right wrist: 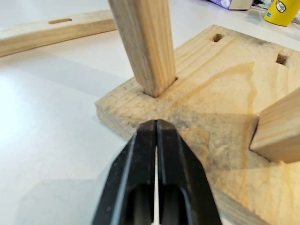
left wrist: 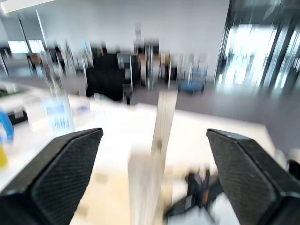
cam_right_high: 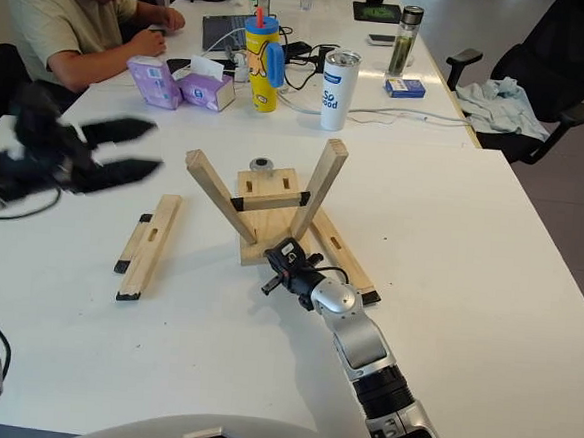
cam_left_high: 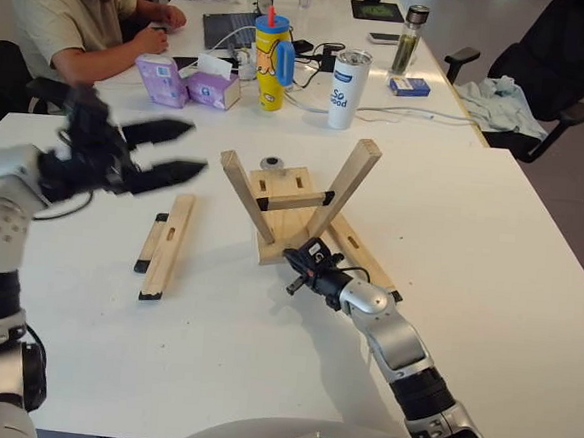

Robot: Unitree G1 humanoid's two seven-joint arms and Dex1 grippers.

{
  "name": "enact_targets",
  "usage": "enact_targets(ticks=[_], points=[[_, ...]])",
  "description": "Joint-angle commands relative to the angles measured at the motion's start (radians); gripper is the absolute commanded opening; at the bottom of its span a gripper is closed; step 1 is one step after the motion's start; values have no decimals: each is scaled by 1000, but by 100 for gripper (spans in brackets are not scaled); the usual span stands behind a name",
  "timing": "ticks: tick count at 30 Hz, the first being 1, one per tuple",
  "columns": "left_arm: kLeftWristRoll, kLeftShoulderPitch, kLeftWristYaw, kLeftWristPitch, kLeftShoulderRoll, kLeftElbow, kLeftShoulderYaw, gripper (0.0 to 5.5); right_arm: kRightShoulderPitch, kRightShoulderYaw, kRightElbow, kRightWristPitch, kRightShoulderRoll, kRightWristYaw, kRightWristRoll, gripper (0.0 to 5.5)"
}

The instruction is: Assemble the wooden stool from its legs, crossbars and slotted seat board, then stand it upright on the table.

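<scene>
Lying upside down near the middle of the big white table is the flat pale wood seat board w/ small slots. 2 pale wood legs stick up from it & lean apart: one leg on the robot's left, one leg on the robot's right. A short wood crossbar w/ black ends joins them.

Another wood stick w/ a black end lies flat just beside the board, on the right. 2 loose bits lie side by side to the left, well apart from the board: a long wood bar w/ a slot & a shorter wood bar.

The right gripper is low by the board's near edge, close to the foot of a leg. Its black fingers are pressed together w/ nothing in them. The left gripper is up in the air over the left side of the table, fingers wide apart, holding nothing.
</scene>
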Motion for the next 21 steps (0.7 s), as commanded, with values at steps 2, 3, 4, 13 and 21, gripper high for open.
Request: enact_targets(ticks=[2,3,4,13,21], points=[[-234,-307,439,-35,-207,-66,70,409,59,22,108,79,-20,14,-18,0],[-189,-308,484,-47,-242,-99,21,409,55,26,116,78,-20,16,-21,0],[-79,-271,500,-54,-261,-122,-88,409,54,26,122,77,-17,13,-22,0],[552,145,664,-175,-321,94,-659,409,17,34,165,96,7,9,-32,0],[259,-399,815,-300,-427,-173,-227,409,0,25,205,94,11,8,-31,0]])
